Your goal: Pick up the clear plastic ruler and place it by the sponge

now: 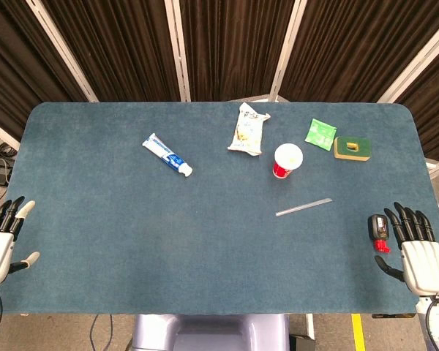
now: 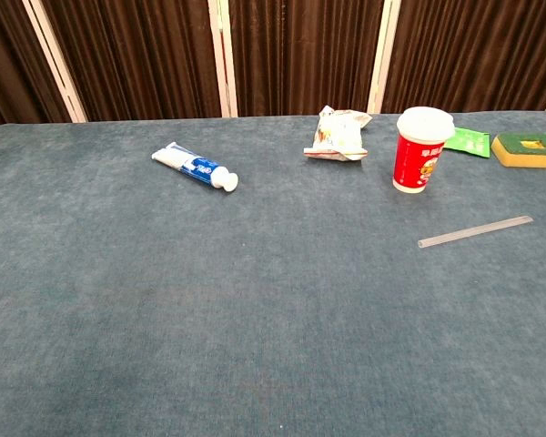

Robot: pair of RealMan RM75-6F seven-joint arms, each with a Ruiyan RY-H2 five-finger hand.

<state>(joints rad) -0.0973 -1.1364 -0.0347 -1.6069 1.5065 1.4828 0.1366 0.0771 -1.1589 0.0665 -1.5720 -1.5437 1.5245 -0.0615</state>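
The clear plastic ruler (image 1: 304,207) (image 2: 475,231) lies flat on the blue table (image 1: 132,234), slanting up to the right, right of centre. The sponge (image 1: 352,148) (image 2: 529,149), green on a yellow base, sits at the far right back. My right hand (image 1: 417,247) hovers open at the table's right front edge, fingers spread, well to the right of the ruler and holding nothing. At the left front edge my left hand (image 1: 1,238) is open too, far from both. Neither hand shows in the chest view.
A red cup with a white lid (image 1: 287,160) (image 2: 420,150) stands behind the ruler, left of the sponge. A green packet (image 1: 320,134) lies beside the sponge, a snack bag (image 1: 247,129) at back centre, a toothpaste tube (image 1: 167,154) at left. A small black-and-red object (image 1: 379,231) lies by my right hand.
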